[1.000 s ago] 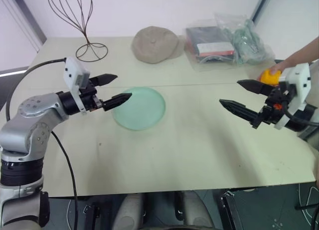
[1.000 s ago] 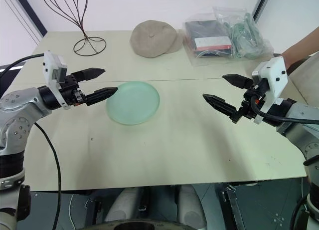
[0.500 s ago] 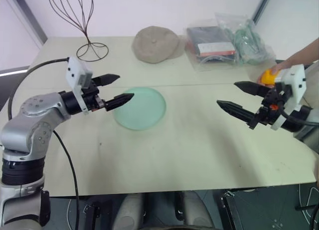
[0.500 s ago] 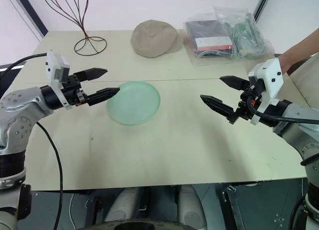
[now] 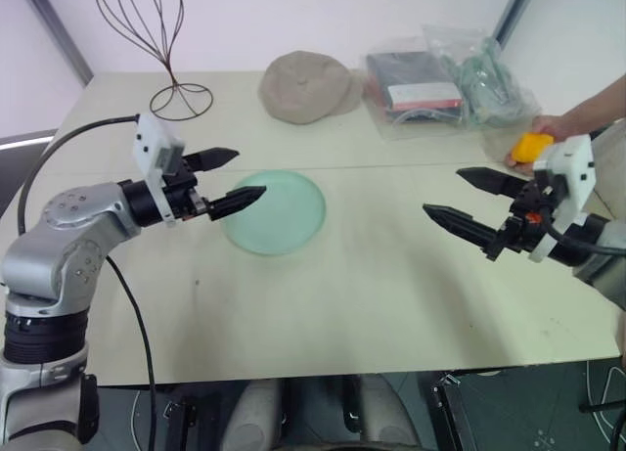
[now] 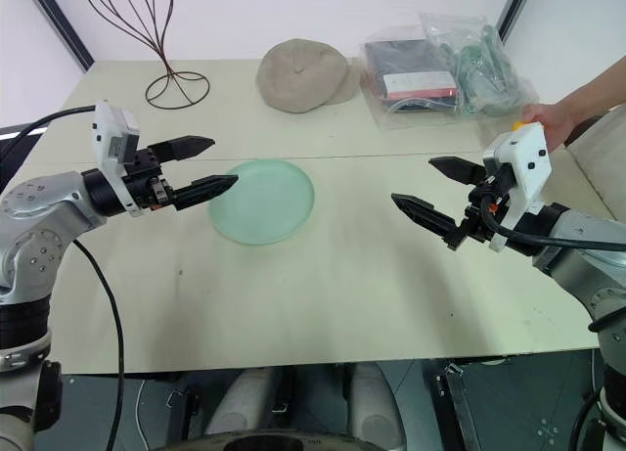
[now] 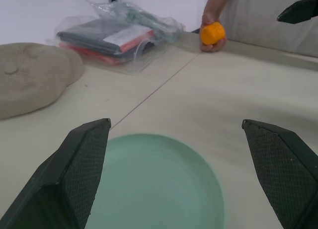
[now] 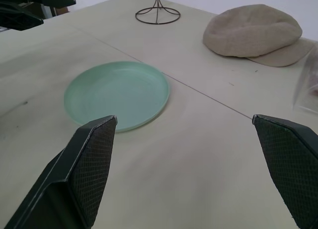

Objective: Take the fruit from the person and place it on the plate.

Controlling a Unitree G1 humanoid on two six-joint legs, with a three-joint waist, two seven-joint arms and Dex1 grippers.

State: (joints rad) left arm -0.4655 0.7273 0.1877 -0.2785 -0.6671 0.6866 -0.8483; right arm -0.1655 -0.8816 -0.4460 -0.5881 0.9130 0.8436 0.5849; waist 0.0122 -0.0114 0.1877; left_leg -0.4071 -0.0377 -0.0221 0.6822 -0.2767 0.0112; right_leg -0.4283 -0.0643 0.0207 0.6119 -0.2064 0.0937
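Orange fruit (image 7: 212,33) in hand (image 7: 212,21), L wrist

Pale beige table (image 5: 372,294) carries a green plate (image 5: 274,211) left of centre. At the far edge sit a wire stand (image 5: 161,55), a beige cap (image 5: 305,86) and clear plastic bags (image 5: 445,79), left to right.

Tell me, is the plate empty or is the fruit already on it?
Empty. The plate shows only its bare green surface, and the fruit is across the table in the person's hand.
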